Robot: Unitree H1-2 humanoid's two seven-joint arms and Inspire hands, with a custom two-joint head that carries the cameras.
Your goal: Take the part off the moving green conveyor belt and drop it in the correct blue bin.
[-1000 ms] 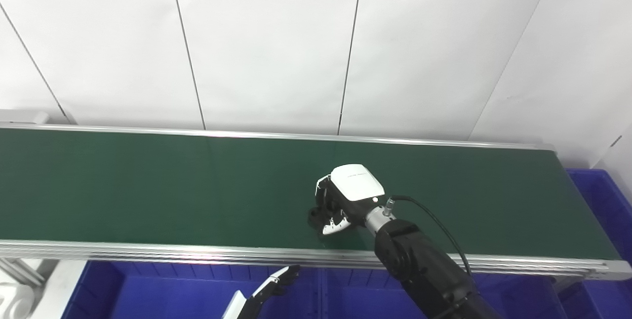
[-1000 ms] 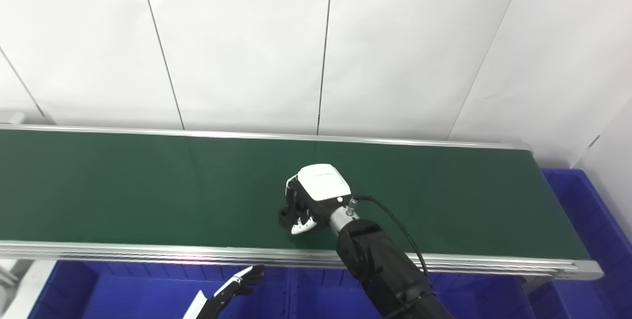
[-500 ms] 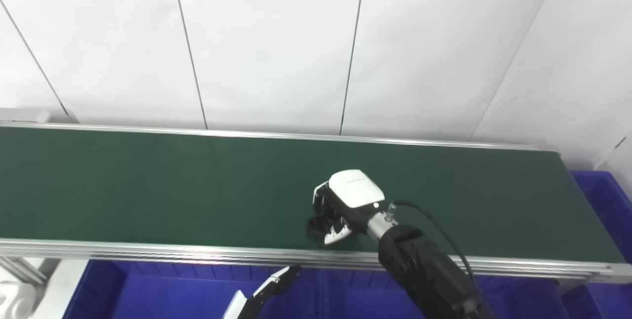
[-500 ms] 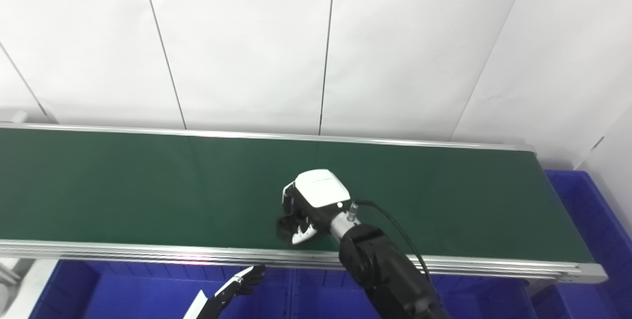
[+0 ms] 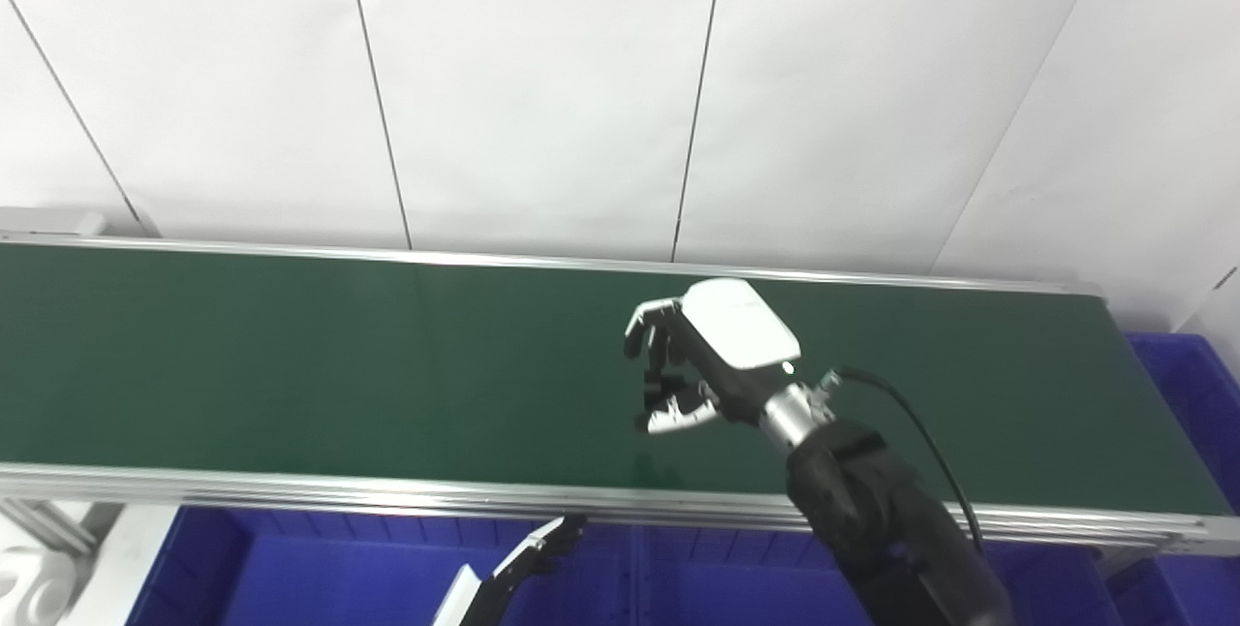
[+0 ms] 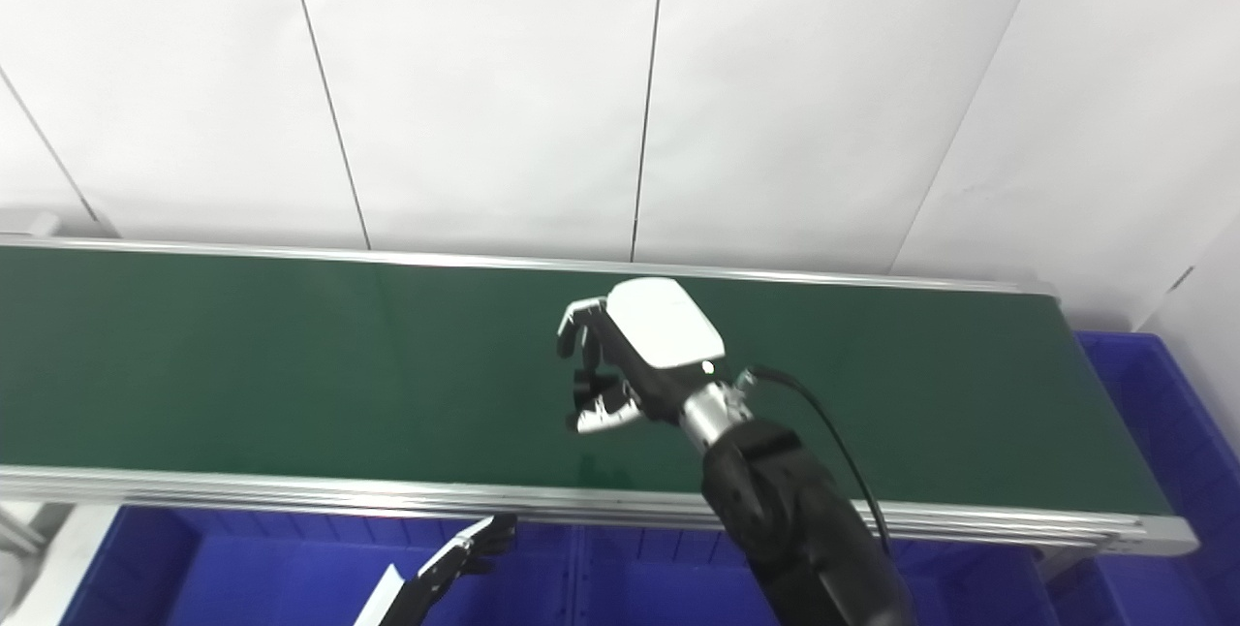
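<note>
The green conveyor belt (image 5: 291,364) runs left to right across the view. My right hand (image 5: 693,364) is raised above the belt's middle, white back up. Its fingers and thumb curl around a small dark part (image 6: 584,382), which is mostly hidden in the grip. No other part shows on the belt. My left hand (image 5: 538,548) shows only at the bottom edge, fingers straight and empty, over a blue bin (image 5: 320,568) in front of the belt.
Blue bins line the belt's near side (image 6: 630,587), and another blue bin (image 5: 1187,384) stands at the belt's right end. The belt has metal rails (image 5: 291,488). A white panelled wall (image 5: 542,83) is behind it.
My right hand was low on the belt, closed around a dark part. It has lifted up and slightly right with the part. The left hand has stayed put.
</note>
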